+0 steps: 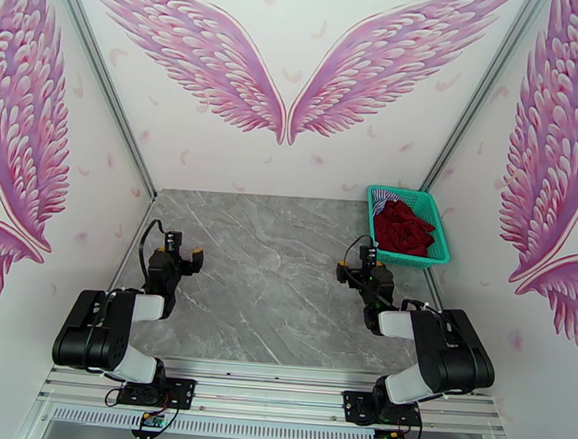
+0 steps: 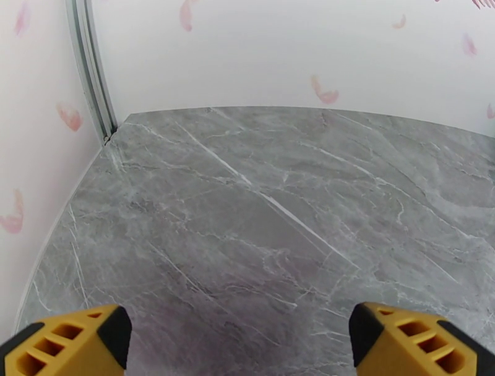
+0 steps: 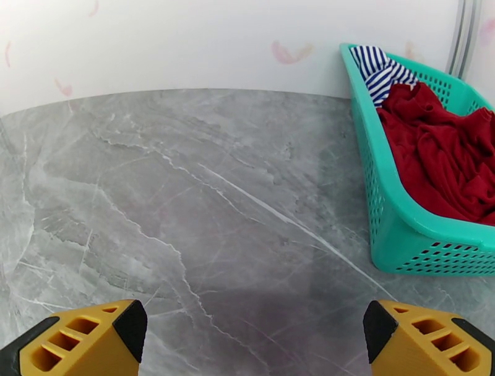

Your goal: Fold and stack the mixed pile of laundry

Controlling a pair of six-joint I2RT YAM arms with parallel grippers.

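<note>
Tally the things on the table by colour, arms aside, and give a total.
dark red T-shirt: 1
blue-and-white striped shirt: 1
teal mesh basket: 1
Total: 3

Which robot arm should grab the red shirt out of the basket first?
The right one, probably. The right tool hovers open beside the teal basket holding the red shirt; the left tool is across the table, away from it.
</note>
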